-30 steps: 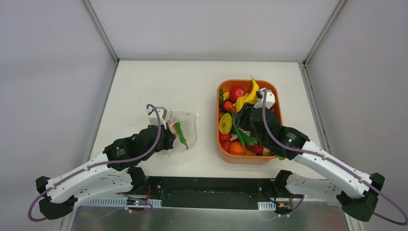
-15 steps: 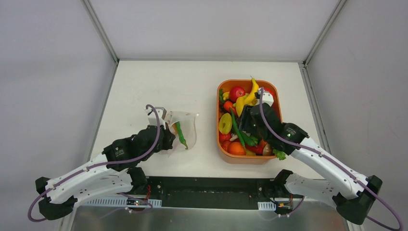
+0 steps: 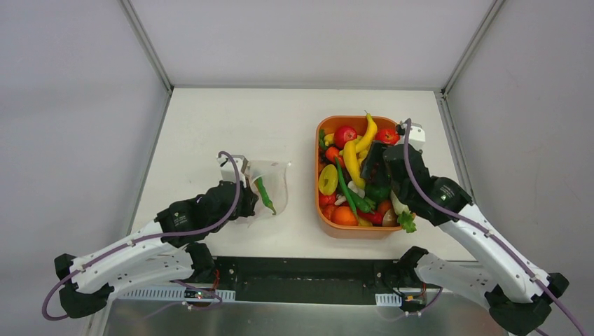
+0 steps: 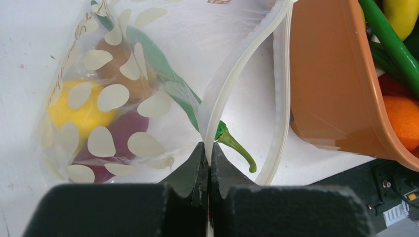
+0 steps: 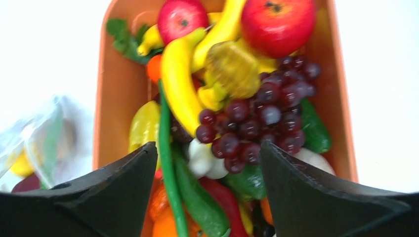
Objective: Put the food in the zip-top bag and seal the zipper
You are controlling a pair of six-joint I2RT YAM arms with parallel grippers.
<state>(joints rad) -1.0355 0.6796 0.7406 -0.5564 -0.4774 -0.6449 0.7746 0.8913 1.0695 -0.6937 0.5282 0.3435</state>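
Note:
The clear dotted zip-top bag [image 3: 272,187] lies left of the orange tray [image 3: 319,183]; it also shows in the left wrist view [image 4: 113,98]. Inside it lie a yellow lemon [image 4: 79,111], a dark purple piece [image 4: 123,136] and a green chili [image 4: 163,74] whose stem pokes out of the mouth. My left gripper [image 4: 208,148] is shut on the bag's whitish zipper [image 4: 232,84], and the mouth gapes open. My right gripper [image 5: 210,163] is open and empty, above the food in the tray, near purple grapes [image 5: 262,118].
The tray holds several toy foods: yellow bananas [image 5: 180,84], red apples [image 5: 276,22], a long green bean [image 5: 165,163], a red pepper [image 5: 225,197], oranges [image 3: 343,215]. The tray wall [image 4: 326,79] stands right beside the bag's mouth. The black table edge [image 3: 301,269] runs near the arm bases.
My right gripper has risen and drawn back to the right over the tray, uncovering more of the food. The left gripper and the bag have shifted slightly to the right.

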